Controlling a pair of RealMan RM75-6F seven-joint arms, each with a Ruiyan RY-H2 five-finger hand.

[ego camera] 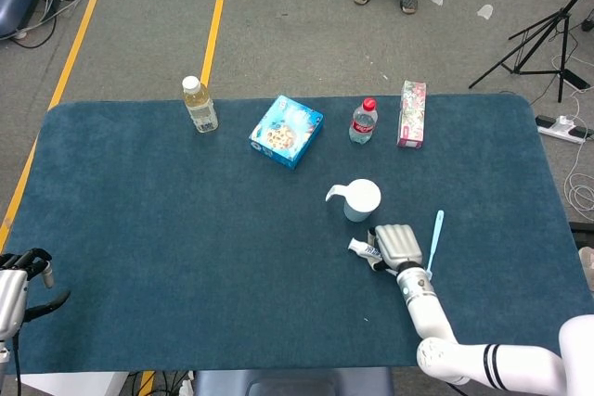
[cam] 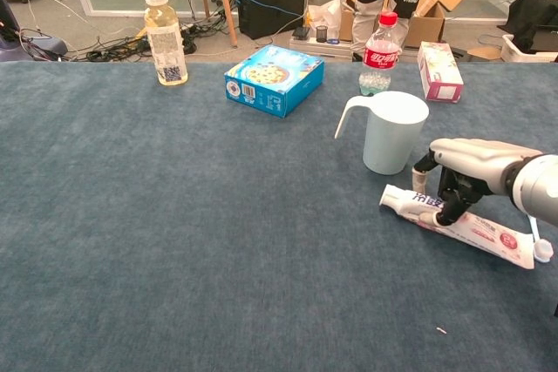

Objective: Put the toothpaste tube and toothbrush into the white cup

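The white toothpaste tube (cam: 475, 231) lies flat on the table just in front of the white handled cup (cam: 394, 132), cap end pointing left. My right hand (cam: 462, 167) hovers over the tube's cap half. A finger hangs down at the tube's far side and its thumb (cam: 446, 212) touches the tube's near side; nothing is lifted. In the head view the right hand (ego camera: 397, 245) covers most of the toothpaste tube (ego camera: 358, 248). The light blue toothbrush (ego camera: 434, 233) lies right of the hand. My left hand (ego camera: 19, 280) holds nothing at the table's near left corner.
Along the far side stand a yellow drink bottle (ego camera: 199, 106), a blue snack box (ego camera: 286, 131), a red-capped bottle (ego camera: 363, 121) and a pink carton (ego camera: 412, 114). The table's right edge (ego camera: 557, 201) lies beyond the toothbrush.
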